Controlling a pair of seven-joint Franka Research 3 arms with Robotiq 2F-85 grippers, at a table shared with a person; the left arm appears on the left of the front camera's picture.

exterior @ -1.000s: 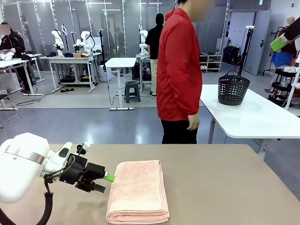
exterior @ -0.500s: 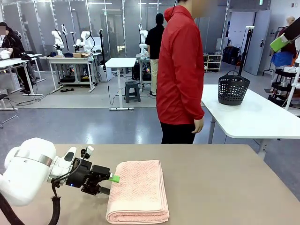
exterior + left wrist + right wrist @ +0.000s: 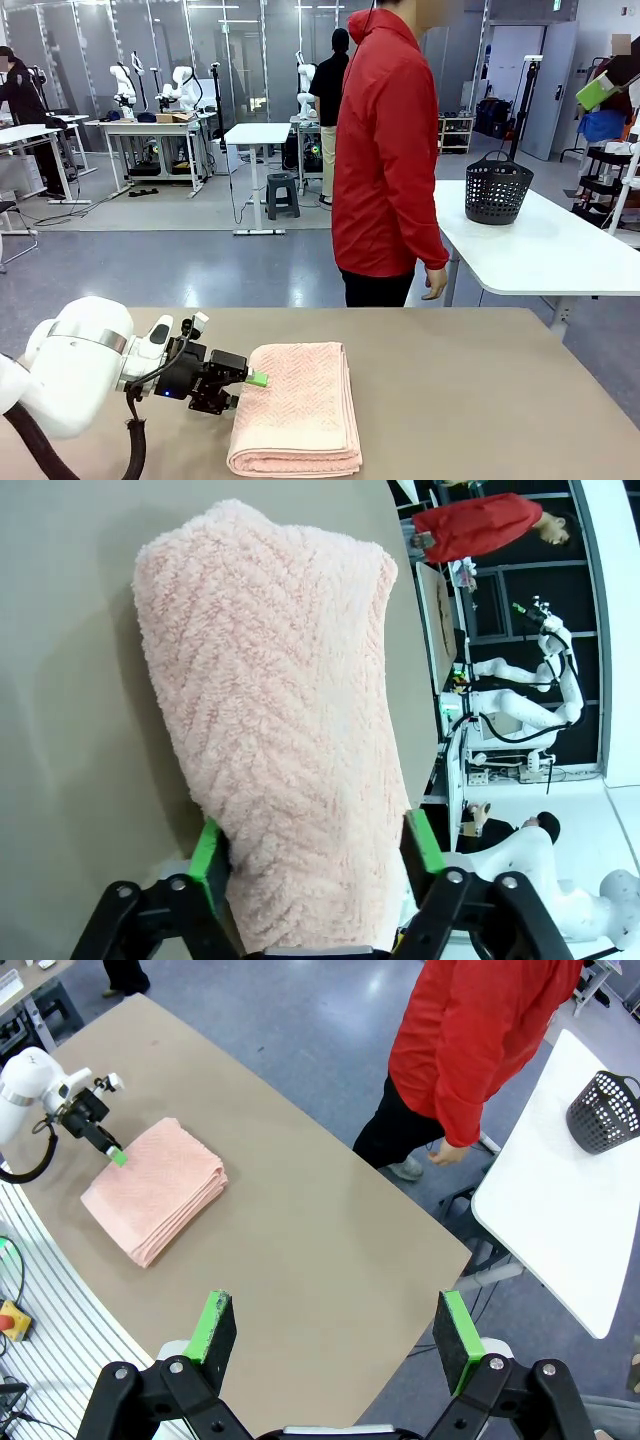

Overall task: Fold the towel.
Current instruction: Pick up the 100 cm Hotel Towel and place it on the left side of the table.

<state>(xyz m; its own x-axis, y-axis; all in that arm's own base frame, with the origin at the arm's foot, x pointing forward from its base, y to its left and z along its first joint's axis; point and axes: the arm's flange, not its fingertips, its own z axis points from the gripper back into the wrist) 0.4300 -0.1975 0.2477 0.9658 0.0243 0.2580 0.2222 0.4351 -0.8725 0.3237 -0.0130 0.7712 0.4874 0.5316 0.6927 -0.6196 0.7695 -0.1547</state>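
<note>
The salmon-pink towel [image 3: 295,400] lies folded in a thick rectangle on the tan table [image 3: 470,400], its long side running away from me. My left gripper [image 3: 250,385] lies level at the towel's left edge, one green pad over the top layer. In the left wrist view the towel [image 3: 270,680] bulges between the two green pads [image 3: 205,865], which stand wide apart on either side of it; my left gripper [image 3: 315,855] is open. My right gripper [image 3: 335,1330] hangs open high over the table, far from the towel [image 3: 155,1185].
A person in a red jacket [image 3: 385,150] stands at the table's far side, hands down. A black basket [image 3: 497,187] sits on a white table [image 3: 560,250] at the back right. The tan surface to the right of the towel is bare.
My left gripper has slid right along the table until its fingers straddle the towel's left edge. The person's hand has shifted slightly to the right. The towel lies as before.
</note>
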